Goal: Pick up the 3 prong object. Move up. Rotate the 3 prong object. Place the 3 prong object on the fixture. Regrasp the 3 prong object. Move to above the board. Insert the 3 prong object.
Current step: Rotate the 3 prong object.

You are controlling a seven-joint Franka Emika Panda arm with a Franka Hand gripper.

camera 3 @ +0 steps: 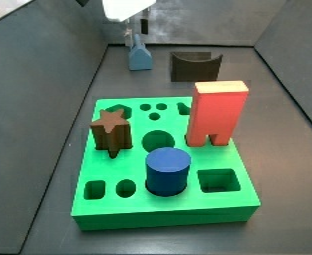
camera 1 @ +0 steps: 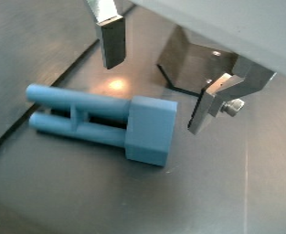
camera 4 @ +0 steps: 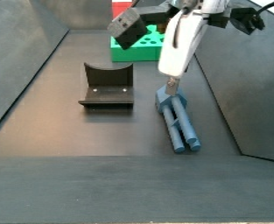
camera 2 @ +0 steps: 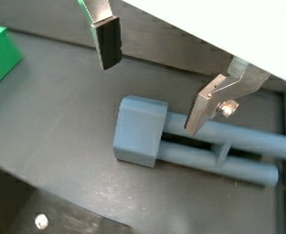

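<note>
The 3 prong object (camera 1: 102,119) is a grey-blue piece lying flat on the dark floor, its prongs parallel and a thicker block at one end (camera 2: 142,133). In both wrist views my gripper (camera 1: 153,96) hangs open just above that block end, with one finger (camera 2: 106,41) on each side and nothing between them. A side view shows the gripper (camera 4: 171,80) reaching down to the object (camera 4: 180,121). The fixture (camera 4: 106,85) stands beside it on the floor. The green board (camera 3: 158,164) lies farther off.
On the board stand a red block (camera 3: 217,113), a brown star peg (camera 3: 111,129) and a dark blue cylinder (camera 3: 167,171). Grey walls (camera 4: 34,61) slope up around the floor. The fixture (camera 1: 200,64) sits close behind one finger.
</note>
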